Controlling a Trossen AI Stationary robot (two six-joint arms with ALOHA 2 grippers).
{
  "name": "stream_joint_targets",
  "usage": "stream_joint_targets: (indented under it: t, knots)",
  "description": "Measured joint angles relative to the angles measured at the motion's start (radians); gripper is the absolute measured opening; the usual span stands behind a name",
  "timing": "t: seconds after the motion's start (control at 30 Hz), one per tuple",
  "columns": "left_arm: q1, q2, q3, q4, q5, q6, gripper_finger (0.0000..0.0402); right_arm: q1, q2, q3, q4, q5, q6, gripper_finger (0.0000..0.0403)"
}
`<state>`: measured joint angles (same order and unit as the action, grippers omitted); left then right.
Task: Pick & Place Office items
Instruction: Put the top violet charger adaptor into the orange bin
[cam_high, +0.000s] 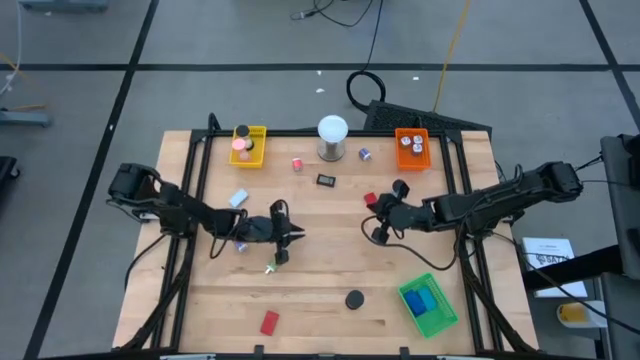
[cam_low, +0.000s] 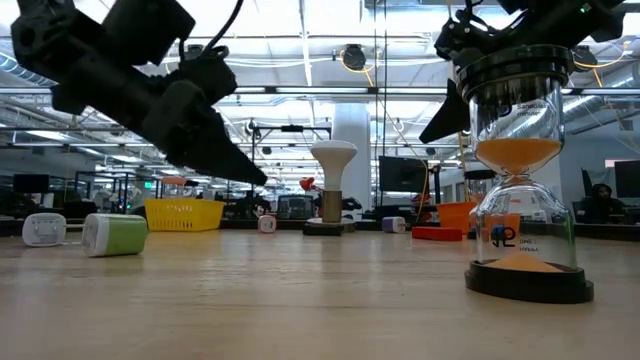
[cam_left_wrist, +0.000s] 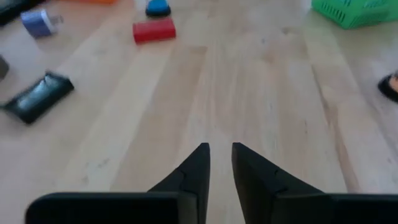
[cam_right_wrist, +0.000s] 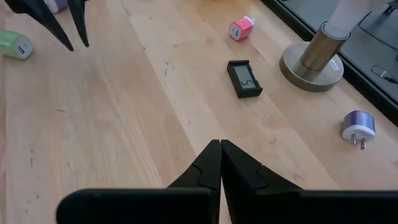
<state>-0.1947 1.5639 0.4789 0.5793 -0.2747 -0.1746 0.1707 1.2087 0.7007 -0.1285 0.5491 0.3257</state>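
Note:
Small office items lie scattered on the wooden table (cam_high: 330, 280). My left gripper (cam_high: 292, 236) hovers left of centre, slightly open and holding nothing (cam_left_wrist: 221, 152). A green charger (cam_high: 272, 266) lies near it. My right gripper (cam_high: 380, 207) hovers right of centre, shut and holding nothing (cam_right_wrist: 221, 149). A red block (cam_high: 370, 200) lies right beside it, also in the left wrist view (cam_left_wrist: 153, 30). A black display (cam_right_wrist: 244, 78), pink charger (cam_right_wrist: 241, 28) and purple plug (cam_right_wrist: 357, 126) lie toward the far edge.
A yellow tray (cam_high: 248, 145) and an orange tray (cam_high: 412, 148) stand at the far edge, either side of a white ball lamp (cam_high: 332, 135). A green tray (cam_high: 428, 305) holds blue blocks near the front right. An hourglass (cam_low: 520, 170) and a red block (cam_high: 269, 321) stand near the front.

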Motion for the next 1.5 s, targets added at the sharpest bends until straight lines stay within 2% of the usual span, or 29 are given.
stream_joint_targets:
  t: [0.17,0.27,0.4,0.73,0.97,1.13,1.33,1.5]
  knots:
    - [-0.033,-0.002,0.0,-0.033,-0.025,-0.038,0.0082,0.0,0.0,-0.014,-0.003,0.011,0.002,0.0004]
    - [-0.04,-0.002,0.0,-0.029,-0.067,-0.033,0.0081,-0.007,0.0,-0.016,-0.007,0.083,0.039,0.0005]
    - [-0.036,-0.001,0.0,0.006,-0.125,-0.029,0.0081,-0.08,-0.002,-0.015,-0.008,0.1,0.055,0.0019]
    - [0.029,0.091,0.0,0.165,-0.128,0.051,0.0081,-0.441,0.009,0.091,-0.024,-0.133,-0.052,0.0079]
    - [0.046,0.171,-0.001,0.287,-0.128,0.075,0.0081,-0.646,0.188,0.178,-0.039,-0.302,-0.087,0.0134]
    - [0.042,0.204,0.0,0.305,-0.126,0.076,0.0081,-0.724,0.336,0.23,-0.044,-0.369,-0.105,0.0183]
    - [0.038,0.203,-0.001,0.305,-0.125,0.075,0.0081,-0.757,0.458,0.275,-0.015,-0.354,-0.129,0.0232]
    - [0.028,0.203,0.0,0.306,-0.123,0.075,0.0081,-0.775,0.516,0.28,0.038,-0.34,-0.129,0.0247]
